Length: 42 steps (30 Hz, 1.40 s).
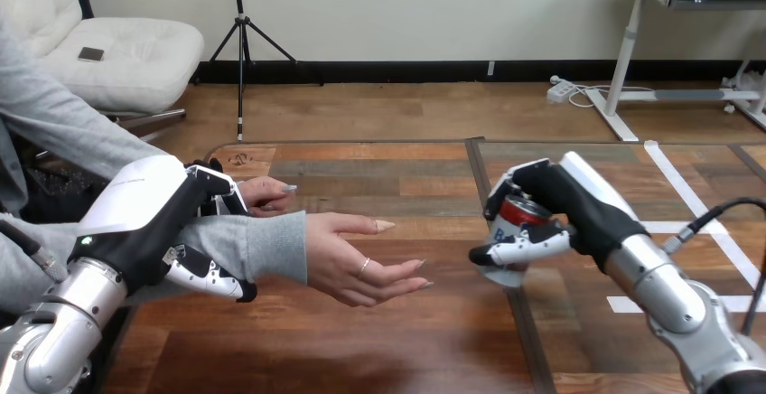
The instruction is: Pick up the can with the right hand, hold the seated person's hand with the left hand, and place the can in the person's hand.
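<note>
Firstly, our left hand [149, 231] is curled round the grey-sleeved forearm [248, 245], and the person's hand [352, 263] lies open, pointing rightward over the wooden table [406, 168]. Free air lies between it and the can [517, 218], gripped tilted in our right hand [583, 209]. We judge the can light, stiff but slick (thin walls dent easily), best held mid-body; table edges are well away

Part of can [515, 218] covered by right robot hand [565, 204]; red top, much of side and bottom show. Fingers of left robot hand [149, 222] partly behind person's forearm [244, 245]. Behind it, person's second hand [264, 193] half hidden. Both robot arms cut by bottom edge.
</note>
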### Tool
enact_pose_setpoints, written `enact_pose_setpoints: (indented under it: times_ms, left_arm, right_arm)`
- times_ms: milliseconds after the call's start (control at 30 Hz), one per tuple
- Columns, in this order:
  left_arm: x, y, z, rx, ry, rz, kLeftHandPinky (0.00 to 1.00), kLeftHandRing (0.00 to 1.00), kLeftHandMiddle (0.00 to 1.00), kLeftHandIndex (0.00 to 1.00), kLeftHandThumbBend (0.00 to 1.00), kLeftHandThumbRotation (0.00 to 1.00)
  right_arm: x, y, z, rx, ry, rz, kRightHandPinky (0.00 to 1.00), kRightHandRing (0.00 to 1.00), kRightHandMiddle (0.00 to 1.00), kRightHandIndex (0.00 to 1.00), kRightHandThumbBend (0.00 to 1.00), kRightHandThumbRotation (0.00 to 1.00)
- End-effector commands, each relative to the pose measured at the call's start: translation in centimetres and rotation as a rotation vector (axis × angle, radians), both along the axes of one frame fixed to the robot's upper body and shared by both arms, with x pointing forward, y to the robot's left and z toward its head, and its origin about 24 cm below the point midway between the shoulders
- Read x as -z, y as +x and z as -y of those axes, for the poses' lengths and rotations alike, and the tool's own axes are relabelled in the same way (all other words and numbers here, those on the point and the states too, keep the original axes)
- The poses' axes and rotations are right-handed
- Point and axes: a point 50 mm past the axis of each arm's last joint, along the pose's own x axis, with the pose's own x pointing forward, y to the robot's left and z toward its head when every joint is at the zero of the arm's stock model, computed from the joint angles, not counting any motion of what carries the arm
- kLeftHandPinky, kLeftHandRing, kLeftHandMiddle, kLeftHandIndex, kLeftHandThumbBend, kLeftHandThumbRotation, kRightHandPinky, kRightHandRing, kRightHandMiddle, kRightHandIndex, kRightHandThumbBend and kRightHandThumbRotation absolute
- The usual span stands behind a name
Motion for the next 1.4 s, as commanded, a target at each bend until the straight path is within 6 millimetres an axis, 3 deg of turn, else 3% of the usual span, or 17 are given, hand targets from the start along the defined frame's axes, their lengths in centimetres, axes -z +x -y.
enact_pose_setpoints:
  times_ms: [0, 1367]
  left_arm:
    - [-4.0, 1.5, 0.8, 0.033, -0.047, 0.178, 0.10, 0.15, 0.22, 0.41, 0.88, 0.00]
    - [-3.9, 1.6, 0.9, 0.032, -0.055, 0.170, 0.10, 0.15, 0.22, 0.41, 0.87, 0.00]
  right_arm:
    - [-4.9, 2.9, -2.6, -0.066, 0.044, 0.186, 0.28, 0.29, 0.35, 0.42, 0.82, 0.00]
    - [-5.9, 3.6, -7.3, -0.202, 0.053, 0.211, 0.22, 0.25, 0.31, 0.41, 0.81, 0.00]
